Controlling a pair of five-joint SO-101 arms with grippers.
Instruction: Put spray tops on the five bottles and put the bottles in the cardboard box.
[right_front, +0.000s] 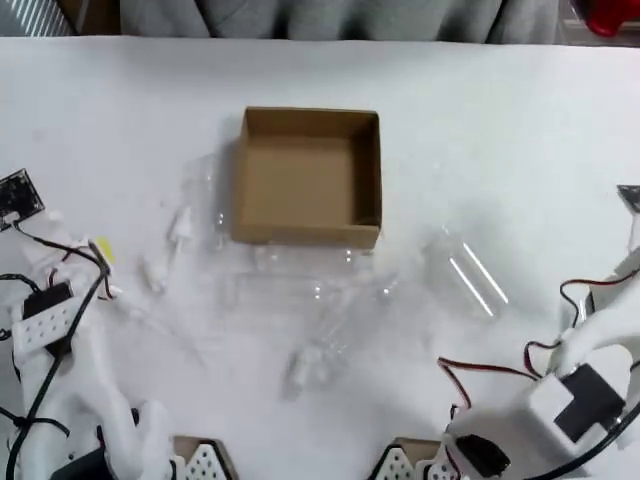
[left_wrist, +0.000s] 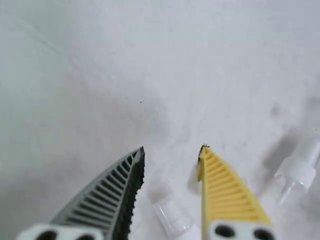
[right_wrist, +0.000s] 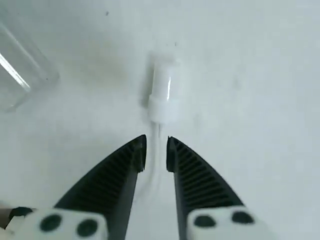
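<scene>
Table 5 o'clock: right gripper (right_wrist: 156, 146) nearly closed, empty, over spray top's dip tube (right_wrist: 158, 131); grip gently, tube likely flexes. Left gripper (left_wrist: 172, 150) wide open, empty.

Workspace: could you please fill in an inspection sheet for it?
Surface: white table.
Job's things: brown cardboard box, open, empty; clear plastic bottles lying before it; white spray tops loose at its left.
Clutter: nothing seen.
Grippers: left gripper open over the table; right gripper slightly open, empty, over the tube of a white spray top.
Cables: red and black wires along both arms.
Surroundings: grey fabric, red object beyond the table.
</scene>
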